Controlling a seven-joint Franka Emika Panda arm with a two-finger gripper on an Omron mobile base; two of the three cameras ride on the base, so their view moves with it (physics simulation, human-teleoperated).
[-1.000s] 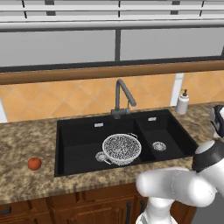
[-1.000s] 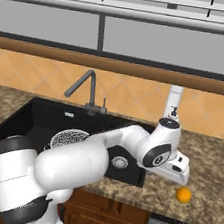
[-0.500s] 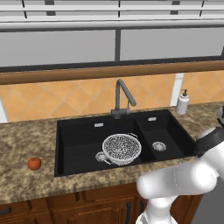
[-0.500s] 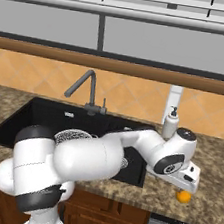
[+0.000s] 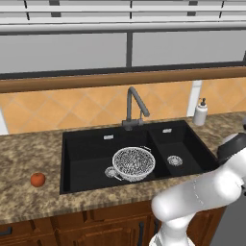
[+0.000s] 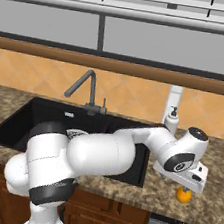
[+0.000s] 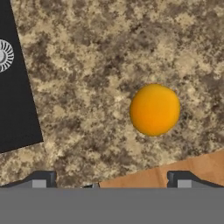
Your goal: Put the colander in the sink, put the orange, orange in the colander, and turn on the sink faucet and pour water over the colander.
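Hand (image 6: 185,184) spread wide, grasping nothing, directly over the round yellow orange (image 7: 155,109) on the counter (image 7: 96,65)

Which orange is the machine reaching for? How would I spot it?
Start at the black sink and go right past its smaller basin, onto the speckled counter near its front edge. The yellow orange lies there, under the open jaws. The other orange, left of the sink, is redder.

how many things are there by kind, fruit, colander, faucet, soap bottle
oranges: 2, the reddish orange on the counter left of the sink, the yellower orange on the counter right of it
colander: 1
faucet: 1
soap bottle: 1
total: 5
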